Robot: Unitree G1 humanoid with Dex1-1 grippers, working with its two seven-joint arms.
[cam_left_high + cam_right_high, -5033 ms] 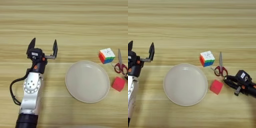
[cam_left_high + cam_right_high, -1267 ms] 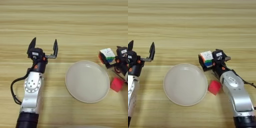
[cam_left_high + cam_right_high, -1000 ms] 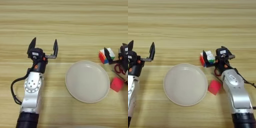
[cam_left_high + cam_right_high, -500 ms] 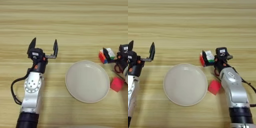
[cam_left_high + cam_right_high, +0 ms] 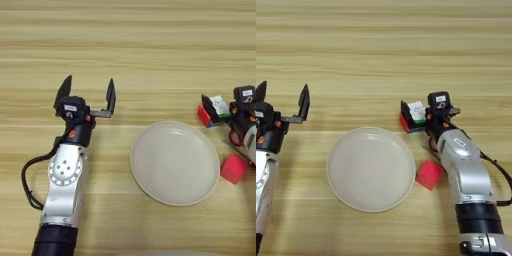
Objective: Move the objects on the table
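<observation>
The right gripper (image 5: 418, 116) was seen open beside the puzzle cube (image 5: 412, 116), just beyond the far right rim of the round cream plate (image 5: 371, 169). The cube was resting on the table, its white face turned up and to the right and a red face low at the left. A grasp from the right side is judged to suit a carry towards the plate or across the table, though no goal is named by the task.

The small red cube (image 5: 429, 174) was seen resting on the table just beside the plate's right rim, close to the right forearm and apart from the puzzle cube. It was left free, presumably as a later object to be handled.

Red scissor handles (image 5: 234, 137) were partly hidden behind the right arm. The screwdriver could not be made out.

The left gripper (image 5: 85, 95) was held above bare wood, well to the left of the plate, with its two black fingers (image 5: 110, 94) spread wide and nothing between them. This arm is judged to be parked, kept clear of the working side.
</observation>
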